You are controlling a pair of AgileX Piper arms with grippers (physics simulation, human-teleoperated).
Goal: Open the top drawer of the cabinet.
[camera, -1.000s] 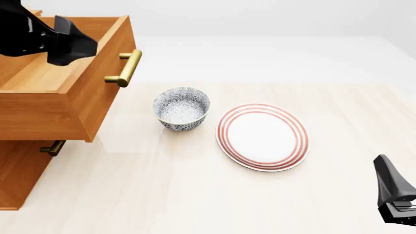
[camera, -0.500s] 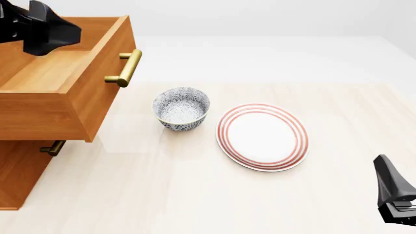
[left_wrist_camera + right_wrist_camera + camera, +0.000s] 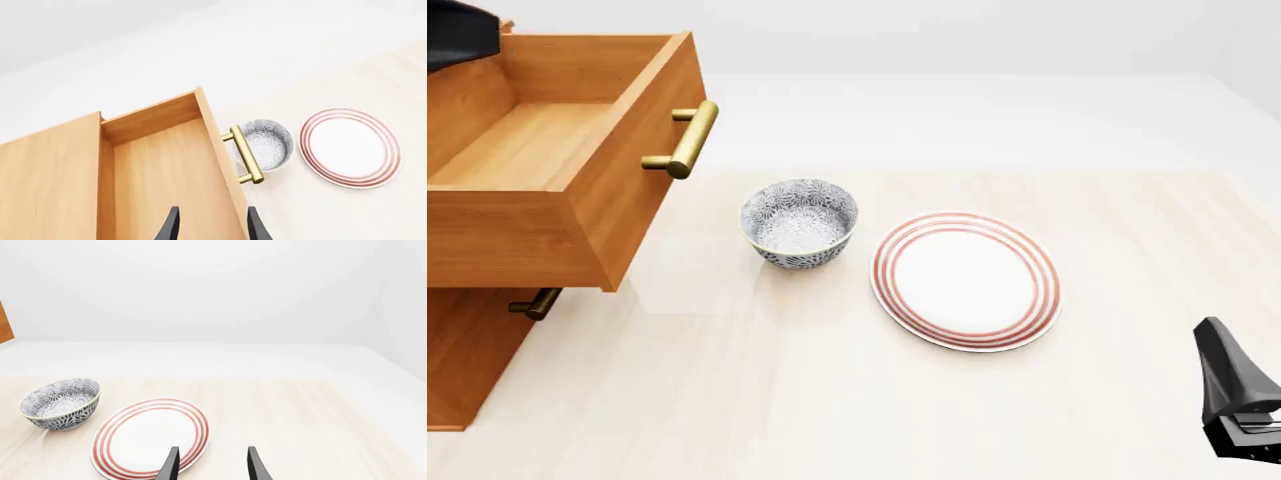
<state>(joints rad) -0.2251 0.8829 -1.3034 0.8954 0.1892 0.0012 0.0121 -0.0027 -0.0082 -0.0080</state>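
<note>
The top drawer (image 3: 547,160) of the cabinet (image 3: 467,340) stands pulled far out over the table (image 3: 868,400), its bare wood floor showing and nothing lying inside it. In the front view the drawer fills the ten o'clock corner, with its brass handle (image 3: 683,140) jutting from the front panel toward the middle of the scene. Under it, at about eight o'clock, the handle of a lower drawer (image 3: 531,304) peeks out from the cabinet's front.

The left gripper (image 3: 210,226) hangs above the open drawer with its two dark fingers (image 3: 168,227) spread apart and nothing between them; one fingertip sits over the drawer's floor, the other over the front panel's top edge, seen from the left wrist camera. In the front view only a dark scrap of the left arm (image 3: 457,35) shows at the upper left edge.

A patterned blue-and-white bowl (image 3: 799,223) sits on the table just beside the drawer's handle, near the centre. A white plate (image 3: 966,280) ringed in red lies next to it at about three o'clock from the bowl, the two close but apart.

The right gripper (image 3: 210,466) is parked low at five o'clock in the front view, well clear of the dishes, fingers parted and empty, looking toward the plate and bowl.
</note>
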